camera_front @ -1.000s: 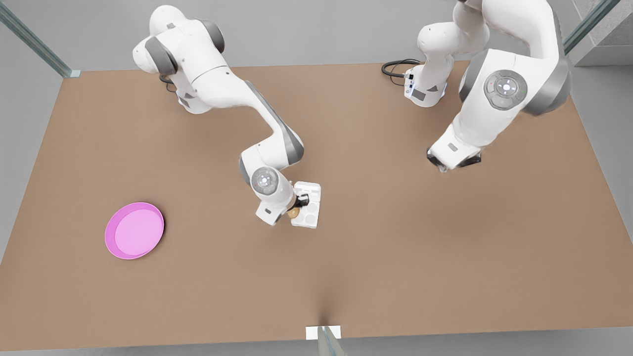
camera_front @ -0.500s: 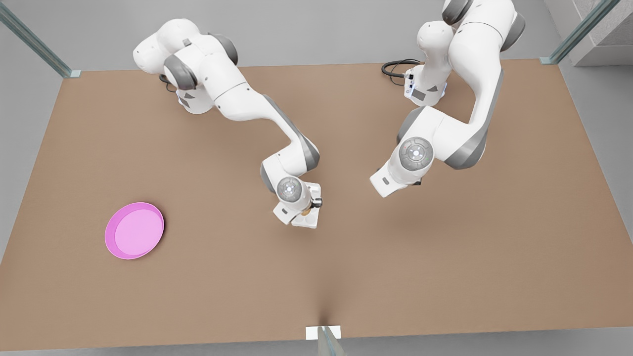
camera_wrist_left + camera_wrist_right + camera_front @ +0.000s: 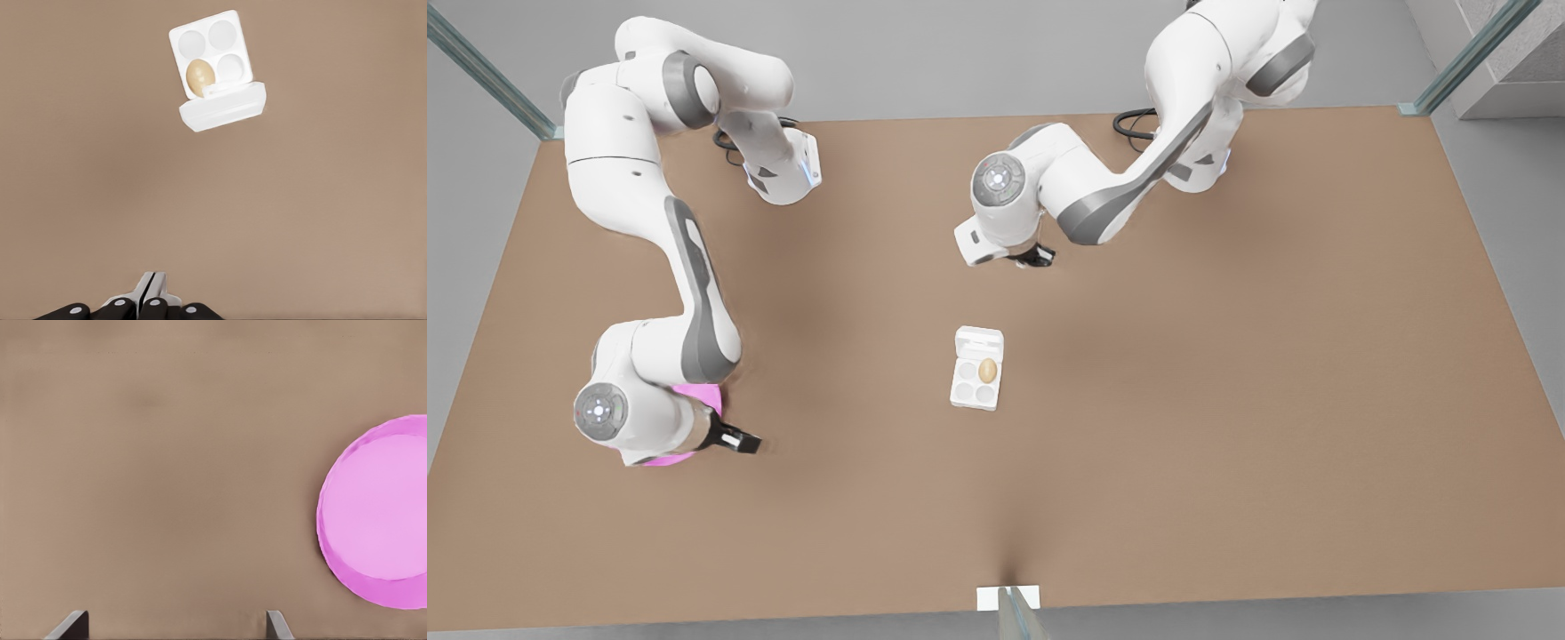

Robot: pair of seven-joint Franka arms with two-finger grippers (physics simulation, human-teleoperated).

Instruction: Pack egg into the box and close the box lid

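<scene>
The white box (image 3: 971,391) lies mid-table with its box lid (image 3: 978,341) open at the far end. The tan egg (image 3: 987,371) rests in one of its round cups. From the left wrist view the egg (image 3: 199,75) sits in the cup beside the lid (image 3: 223,108), and the other cups of the tray (image 3: 230,67) hold nothing. My left gripper (image 3: 1035,258) hovers beyond the lid, well apart from the box, its fingers (image 3: 159,288) pressed together and shut. My right gripper (image 3: 740,440) is open by the pink plate, far from the box.
The pink plate (image 3: 698,396) lies on the front view's left, mostly covered by my right arm; in the right wrist view the plate (image 3: 380,513) holds nothing. A white bracket (image 3: 1008,597) marks the near table edge. Bare brown table surrounds the box.
My right gripper let go of the egg into a cup and swung away to the pink plate. My left arm came in from the front view's right to hover behind the lid.
</scene>
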